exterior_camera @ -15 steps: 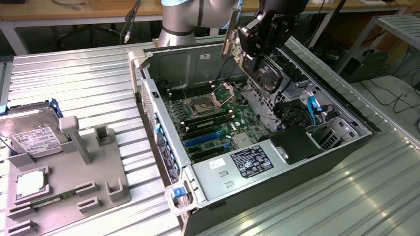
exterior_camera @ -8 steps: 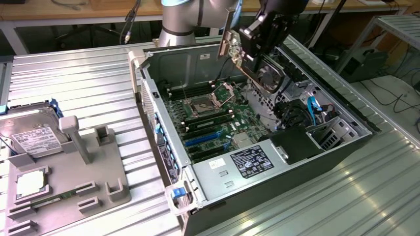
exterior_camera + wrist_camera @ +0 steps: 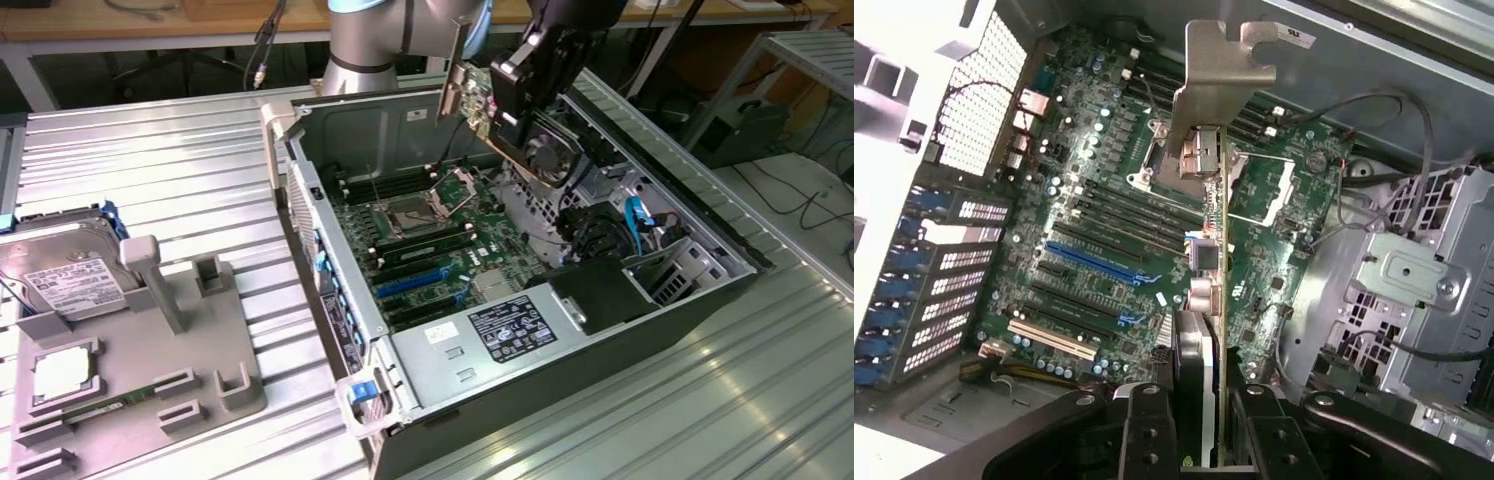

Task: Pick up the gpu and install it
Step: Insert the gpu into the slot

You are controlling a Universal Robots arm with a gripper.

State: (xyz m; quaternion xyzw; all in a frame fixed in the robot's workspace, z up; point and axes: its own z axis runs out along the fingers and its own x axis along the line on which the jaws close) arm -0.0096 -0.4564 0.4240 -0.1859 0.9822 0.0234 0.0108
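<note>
My gripper [image 3: 530, 72] is shut on the gpu [image 3: 541, 150], holding it in the air over the far end of the open computer case [image 3: 694, 300]. In the exterior view the card hangs tilted, its round fan facing out and its silver bracket [image 3: 458, 70] pointing up. The wrist view shows the gpu [image 3: 1216, 250] edge-on between my gripper's [image 3: 1209, 425] black fingers [image 3: 1144, 430], bracket [image 3: 1219, 70] at the top of the view. Below it lies the green motherboard [image 3: 1274, 260] with its blue expansion slots [image 3: 1094, 262]. The card touches nothing in the case.
The case's metal walls, a drive cage [image 3: 1414, 290], loose cables [image 3: 641, 215] and a power supply [image 3: 514, 325] surround the motherboard [image 3: 441, 240]. On the exterior view's left, a grey fixture [image 3: 187, 350] holds a silver hard drive [image 3: 67, 275]. The ribbed metal table [image 3: 174, 170] lies all around.
</note>
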